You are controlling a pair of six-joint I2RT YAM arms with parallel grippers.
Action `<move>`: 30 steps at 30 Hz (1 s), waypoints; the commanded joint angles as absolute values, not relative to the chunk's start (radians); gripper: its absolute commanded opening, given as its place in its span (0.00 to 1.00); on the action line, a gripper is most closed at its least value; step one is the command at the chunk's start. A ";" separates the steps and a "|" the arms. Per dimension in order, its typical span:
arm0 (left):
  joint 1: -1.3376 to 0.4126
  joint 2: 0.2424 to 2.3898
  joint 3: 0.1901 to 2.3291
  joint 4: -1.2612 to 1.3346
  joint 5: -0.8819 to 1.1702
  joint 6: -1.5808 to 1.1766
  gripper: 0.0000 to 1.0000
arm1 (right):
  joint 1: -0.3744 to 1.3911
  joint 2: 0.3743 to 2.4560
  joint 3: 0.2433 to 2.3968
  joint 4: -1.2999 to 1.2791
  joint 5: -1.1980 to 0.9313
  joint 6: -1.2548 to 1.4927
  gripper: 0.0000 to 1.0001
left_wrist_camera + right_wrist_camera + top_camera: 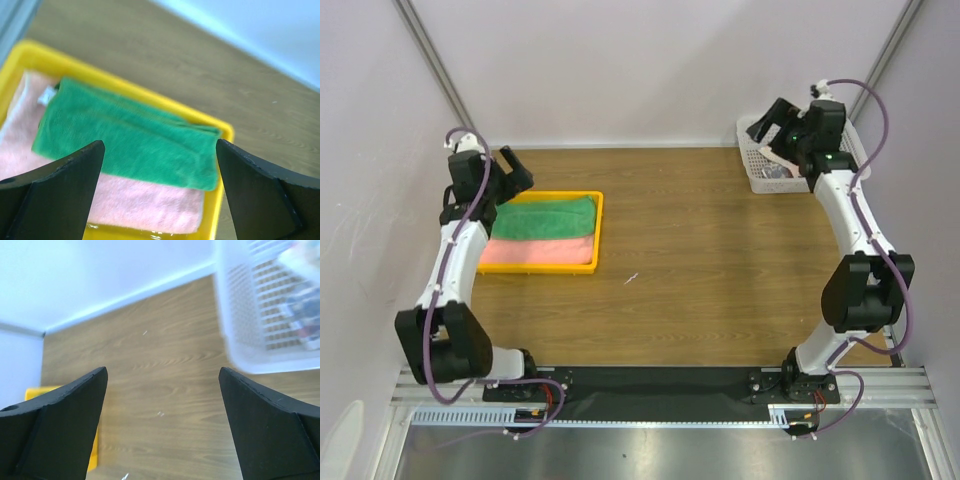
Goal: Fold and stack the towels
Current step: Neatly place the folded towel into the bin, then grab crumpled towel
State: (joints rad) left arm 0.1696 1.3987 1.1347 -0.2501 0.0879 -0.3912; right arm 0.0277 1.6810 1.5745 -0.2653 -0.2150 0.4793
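A: Left tool [160, 144] hangs over the far left corner of the desk [700, 270], fingers spread wide, nothing between them. Under it we see the yellow tray [222, 130], close to the desk's left edge.

B: Noted. Green towel [125, 145] lies folded on the pink towel [145, 202], both inside the tray. Pink shows past the green along the near side.

A: Right tool [162, 371] is at the far right corner, above the white basket [240, 315]. It too is spread wide and grips nothing.

B: Between tray and basket we have a broad stretch of bare wood. The basket stands hard by the back wall and the right edge.

A: Patterned towel [300, 310] lies in the basket. From the wrist it is blurred and cut off by the frame: only dark and pale patches. From above, the right arm covers part of the basket, and we cannot tell whether that towel is folded.
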 commanded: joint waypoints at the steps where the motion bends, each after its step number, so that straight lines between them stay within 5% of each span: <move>1: 0.104 1.304 1.219 -0.258 0.023 -0.296 1.00 | -0.047 1.674 1.641 -0.307 -0.143 0.466 1.00; 13: -0.038 1.230 1.246 -0.206 0.014 -0.253 1.00 | -0.253 1.755 1.736 -0.321 -0.021 0.408 1.00; 21: -0.115 1.200 1.204 -0.170 0.017 -0.270 1.00 | -0.256 2.006 1.888 -0.282 -0.009 0.253 1.00; 30: -0.164 1.166 1.189 -0.218 -0.029 -0.327 1.00 | -0.250 2.394 2.350 -0.385 0.034 0.170 1.00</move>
State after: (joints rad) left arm -0.1532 1.2106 1.2026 -0.2207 0.0051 -0.2935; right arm -0.2562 2.3489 2.2181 -0.3592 0.0006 0.2302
